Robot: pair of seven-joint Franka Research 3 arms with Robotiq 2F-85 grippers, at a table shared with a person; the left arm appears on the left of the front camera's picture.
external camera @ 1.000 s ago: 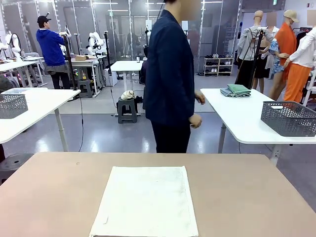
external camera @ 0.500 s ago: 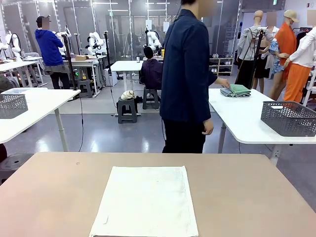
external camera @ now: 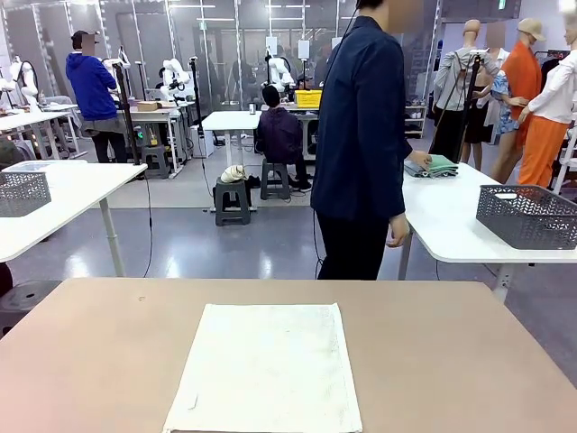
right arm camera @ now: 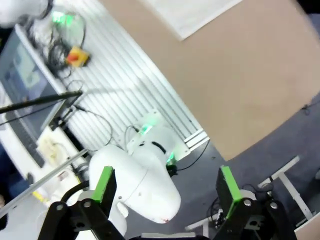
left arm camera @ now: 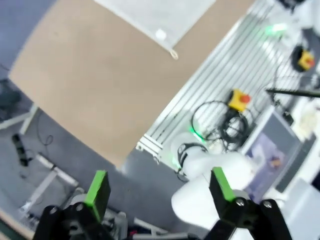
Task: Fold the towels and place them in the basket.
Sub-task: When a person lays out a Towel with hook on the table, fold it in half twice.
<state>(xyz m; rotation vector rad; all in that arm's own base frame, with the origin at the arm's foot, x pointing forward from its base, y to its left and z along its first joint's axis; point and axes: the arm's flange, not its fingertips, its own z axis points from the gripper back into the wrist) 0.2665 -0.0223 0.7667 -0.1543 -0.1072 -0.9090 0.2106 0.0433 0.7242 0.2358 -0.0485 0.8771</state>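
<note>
White towel [external camera: 266, 370] is laid flat on the brown table [external camera: 90, 361]; the left gripper [left arm camera: 160, 185] and right gripper [right arm camera: 166, 184] are held spread wide, grasping nothing.

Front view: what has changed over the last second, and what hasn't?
The person has stepped toward the picture's right, up to the side table, and put a hand on the folded cloths there. The white towel lies flat on the near table as before, untouched.
</note>
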